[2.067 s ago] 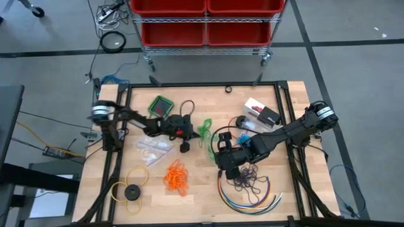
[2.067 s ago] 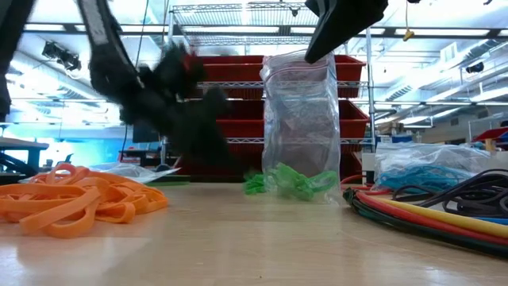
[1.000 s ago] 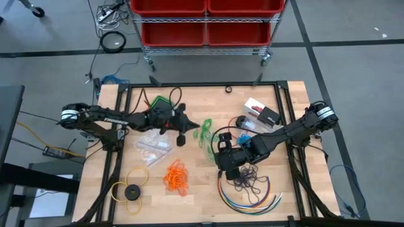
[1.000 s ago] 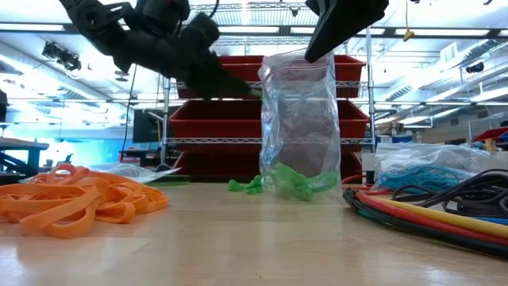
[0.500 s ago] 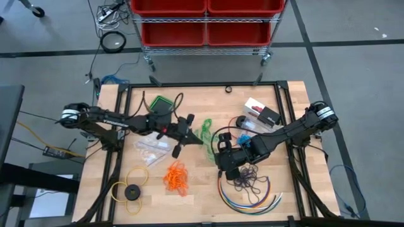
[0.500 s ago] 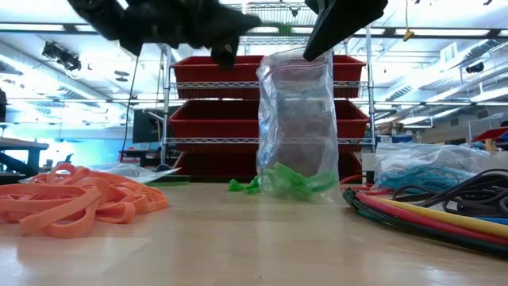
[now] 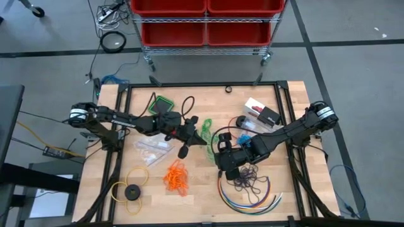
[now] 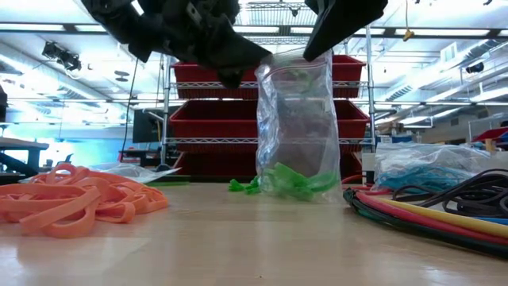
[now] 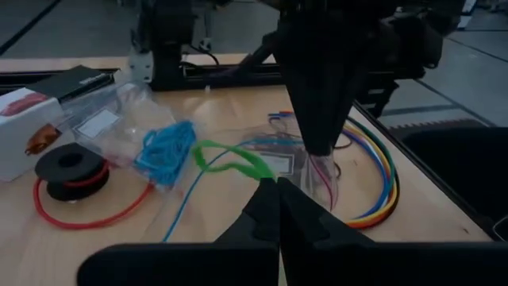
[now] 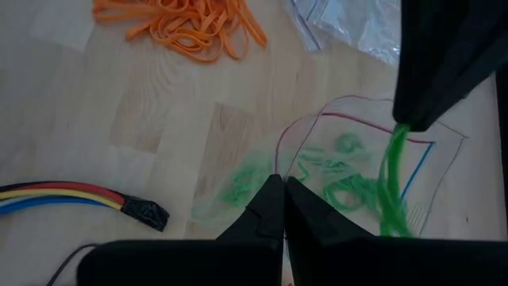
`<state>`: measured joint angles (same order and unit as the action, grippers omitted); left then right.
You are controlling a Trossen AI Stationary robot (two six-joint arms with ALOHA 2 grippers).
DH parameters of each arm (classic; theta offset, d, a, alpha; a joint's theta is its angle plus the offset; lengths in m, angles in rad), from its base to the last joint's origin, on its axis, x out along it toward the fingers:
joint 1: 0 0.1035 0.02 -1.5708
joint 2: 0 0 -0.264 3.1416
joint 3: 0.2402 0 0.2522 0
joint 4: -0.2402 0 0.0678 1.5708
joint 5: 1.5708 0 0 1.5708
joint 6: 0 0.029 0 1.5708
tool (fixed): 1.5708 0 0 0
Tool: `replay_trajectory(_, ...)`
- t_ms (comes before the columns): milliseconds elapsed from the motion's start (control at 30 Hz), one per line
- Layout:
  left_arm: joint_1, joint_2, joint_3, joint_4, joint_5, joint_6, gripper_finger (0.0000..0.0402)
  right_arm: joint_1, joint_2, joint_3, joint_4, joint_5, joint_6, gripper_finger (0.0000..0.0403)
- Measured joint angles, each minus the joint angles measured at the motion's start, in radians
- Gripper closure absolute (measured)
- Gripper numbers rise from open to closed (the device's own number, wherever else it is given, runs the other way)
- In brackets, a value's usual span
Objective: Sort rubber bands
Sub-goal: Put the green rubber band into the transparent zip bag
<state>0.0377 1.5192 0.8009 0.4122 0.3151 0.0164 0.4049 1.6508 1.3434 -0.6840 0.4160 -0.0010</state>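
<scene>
Green rubber band [image 9: 226, 159] hangs pinched in the closed fingers of the left gripper [image 9: 278, 189], which hovers right at the mouth of the clear plastic bag [image 8: 298, 127]. The right gripper [image 10: 278, 191] is clamped on the bag's top edge and holds it upright on the wooden table [image 7: 202, 183], so the opening faces up; in the right wrist view more green bands [image 10: 341, 179] lie inside at the bottom, and a few [image 8: 242, 186] seem to sit on the table just outside the bag, though through the plastic that is hard to tell.

To do this step well, the left gripper should carry the loop fully over the opening and lower it past the rim before the fingers part, since a springy band let go at the edge can catch on the lip and fall outside. The right gripper needs only to keep its hold steady and the mouth spread.

Elsewhere the orange bands [image 7: 177, 176] lie loose near the front of the table, the dark purple bands [image 7: 249, 180] beside the coloured cables [image 7: 252, 197], and the blue bands [image 9: 167, 149] appear already bagged.
</scene>
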Motion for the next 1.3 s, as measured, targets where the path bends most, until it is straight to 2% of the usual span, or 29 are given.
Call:
replay_trajectory(167, 0.0, 0.0, 0.0, -0.005, -0.005, -0.019, 0.0381, 0.0, 0.0, 0.0, -0.001, 0.0, 0.0, 0.0403)
replay_trajectory(333, 0.0, 0.0, 0.0, -0.05, -0.054, -0.023, 0.0318, 0.0, 0.0, 0.0, -0.001, 0.0, 0.001, 0.0403)
replay_trajectory(500, 0.0, 0.0, 0.0, -0.052, -0.055, -0.023, 0.0254, 0.0, 0.0, 0.0, -0.001, 0.0, 0.001, 0.0403)
replay_trajectory(733, 0.004, -0.017, 0.0, -0.051, -0.055, -0.022, 0.0194, 0.0, 0.0, 0.0, -0.002, 0.0, 0.002, 0.0403)
replay_trajectory(800, 0.009, -0.037, 0.0, -0.061, -0.075, -0.02, 0.0187, 0.0, 0.0, 0.0, -0.001, 0.0, 0.002, 0.0403)
replay_trajectory(1033, 0.036, -0.119, 0.0, -0.212, -0.248, 0.063, 0.0184, 0.001, 0.0, 0.0, -0.005, 0.0, 0.007, 0.0403)
replay_trajectory(1200, 0.041, -0.116, -0.001, -0.347, -0.386, 0.111, 0.0183, 0.001, 0.0, 0.0, -0.007, 0.0, 0.007, 0.0403)
replay_trajectory(1300, 0.041, -0.092, -0.029, -0.353, -0.44, 0.113, 0.0183, 0.001, 0.0, 0.0, -0.007, 0.0, 0.007, 0.0403)
